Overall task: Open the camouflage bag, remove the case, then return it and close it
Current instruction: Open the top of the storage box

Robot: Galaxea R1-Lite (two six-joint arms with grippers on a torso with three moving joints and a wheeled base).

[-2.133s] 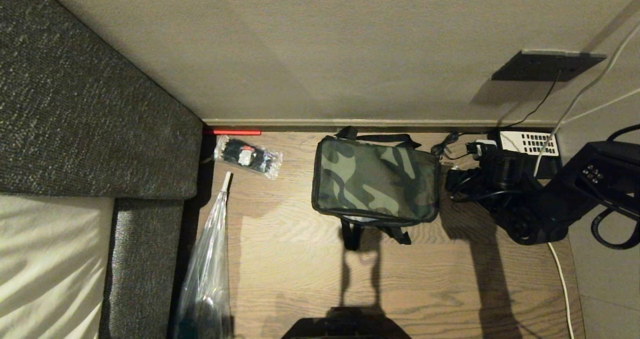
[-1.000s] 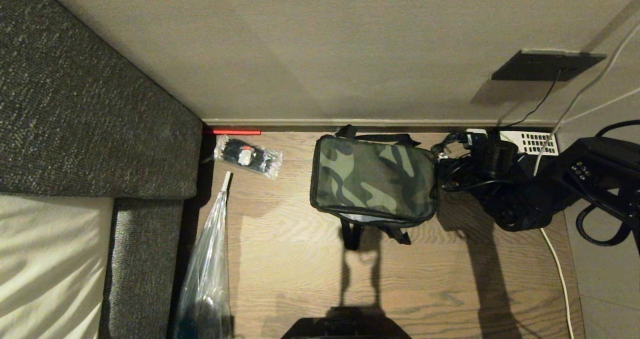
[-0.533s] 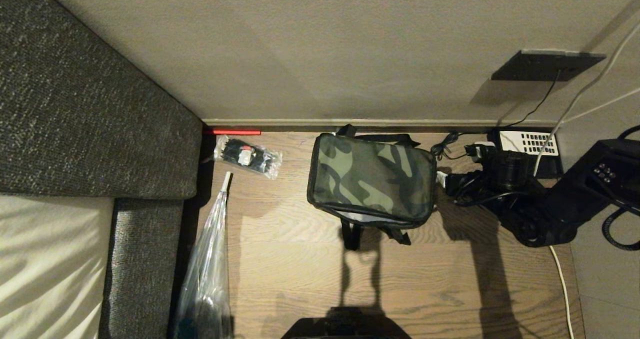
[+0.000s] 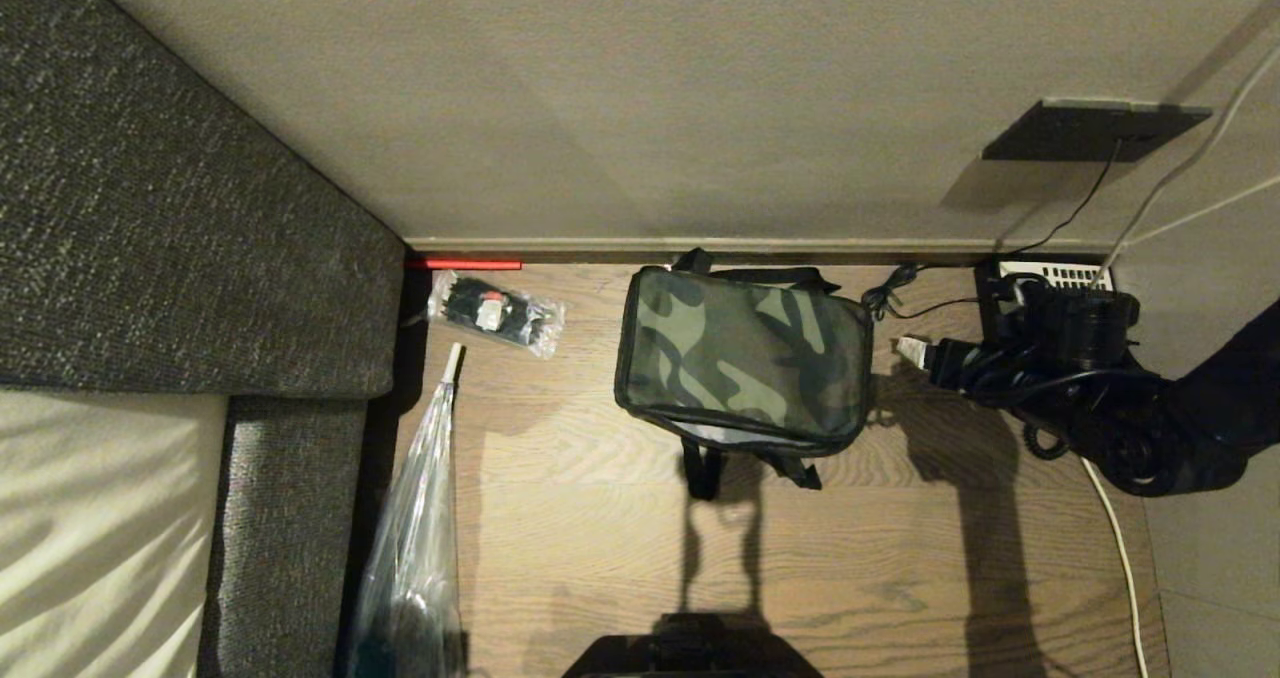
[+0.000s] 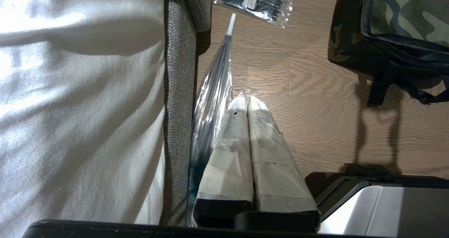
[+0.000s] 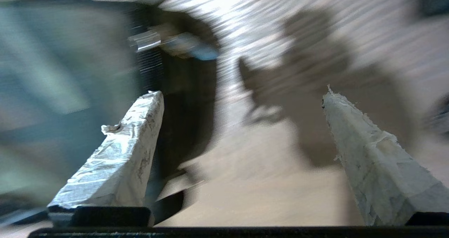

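Note:
The camouflage bag (image 4: 745, 358) sits on the wooden floor by the wall, its lid lying flat and its black straps (image 4: 705, 468) trailing toward me. The left wrist view shows its near corner (image 5: 403, 17). My right gripper (image 4: 925, 353) hovers just right of the bag, apart from it. In the right wrist view it (image 6: 241, 92) stands open with nothing between its taped fingers (image 6: 133, 139), and the bag is a blur (image 6: 52, 73) beside one of them. My left gripper (image 5: 242, 101) is shut and empty, parked high over the floor. The case is hidden.
A clear packet of black contents (image 4: 495, 313) lies left of the bag. A plastic-wrapped umbrella (image 4: 415, 528) leans along the grey sofa (image 4: 150, 208). A black phone with white keys (image 4: 1055, 276) and cables (image 4: 1120, 548) lie by the wall at the right.
My right gripper, which was against the bag's far right corner, has opened and pulled back to the right. The bag has ended up slightly further left.

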